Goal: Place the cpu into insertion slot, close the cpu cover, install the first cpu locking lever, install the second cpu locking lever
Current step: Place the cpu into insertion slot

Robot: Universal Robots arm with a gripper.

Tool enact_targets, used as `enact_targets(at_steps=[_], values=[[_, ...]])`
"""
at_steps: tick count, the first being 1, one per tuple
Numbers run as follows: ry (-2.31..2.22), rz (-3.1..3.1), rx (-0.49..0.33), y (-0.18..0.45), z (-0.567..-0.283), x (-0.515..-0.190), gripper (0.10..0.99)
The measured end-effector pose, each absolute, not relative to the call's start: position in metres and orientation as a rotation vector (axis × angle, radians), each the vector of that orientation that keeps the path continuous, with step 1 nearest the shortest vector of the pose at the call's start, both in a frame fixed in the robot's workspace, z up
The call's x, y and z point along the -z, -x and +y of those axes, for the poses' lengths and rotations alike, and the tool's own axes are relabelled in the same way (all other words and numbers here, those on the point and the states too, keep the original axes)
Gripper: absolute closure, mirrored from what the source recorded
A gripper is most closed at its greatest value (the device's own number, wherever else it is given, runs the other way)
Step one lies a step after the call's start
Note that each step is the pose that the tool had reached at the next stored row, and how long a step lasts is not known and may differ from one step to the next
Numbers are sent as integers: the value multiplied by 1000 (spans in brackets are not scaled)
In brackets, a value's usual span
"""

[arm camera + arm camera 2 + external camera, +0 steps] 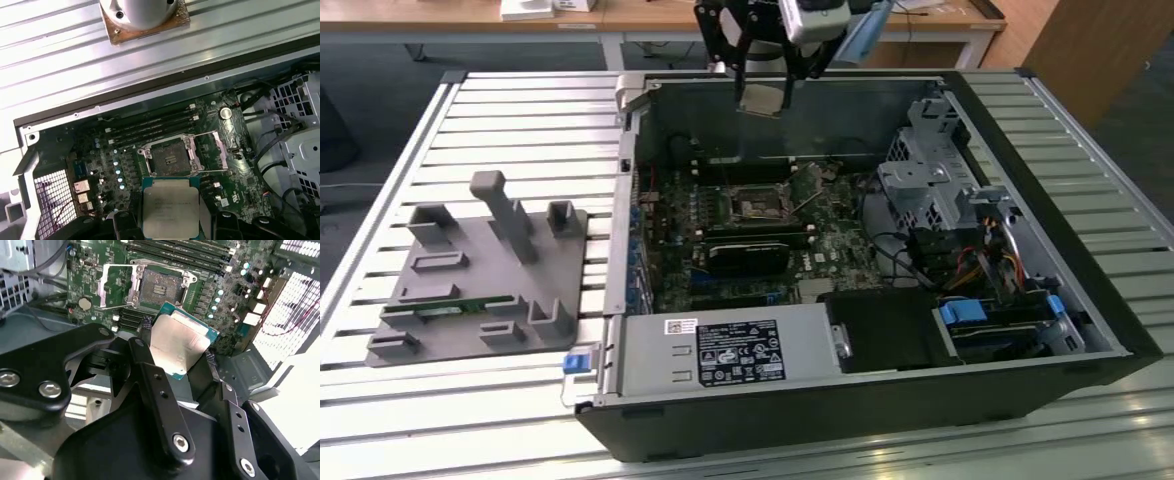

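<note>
Currently no step is complete: the insertion slot [169, 157] lies empty, and the cpu cover [223, 149] stands flipped open beside it. Seating, cover closure and both locking levers appear to remain. The gripper [177, 342] has its jaws clamped on opposite edges of the cpu [170, 205], holding it above the far side of the computer case [881, 410], clear of the slot.

On my feed I see a slatted silver metal bench [400, 130], bright where light strikes its ribs. Behind it stands a pale wooden desk [454, 22] on white legs [608, 48], with papers [534, 8] on top and dark grey floor [374, 65] beneath. A brown wooden panel [1081, 50] stands at the exterior view's right.
</note>
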State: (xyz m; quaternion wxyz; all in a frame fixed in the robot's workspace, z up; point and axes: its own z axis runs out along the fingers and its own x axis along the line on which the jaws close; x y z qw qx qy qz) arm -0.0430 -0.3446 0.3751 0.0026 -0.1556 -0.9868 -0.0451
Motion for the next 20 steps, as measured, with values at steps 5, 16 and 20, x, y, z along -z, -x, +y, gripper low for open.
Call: enact_targets(at_steps=[5, 16, 20], values=[[593, -3080, 141, 43, -345, -374, 545], [802, -3039, 140, 43, -345, -373, 545], [892, -3016, 139, 43, -345, -373, 545]])
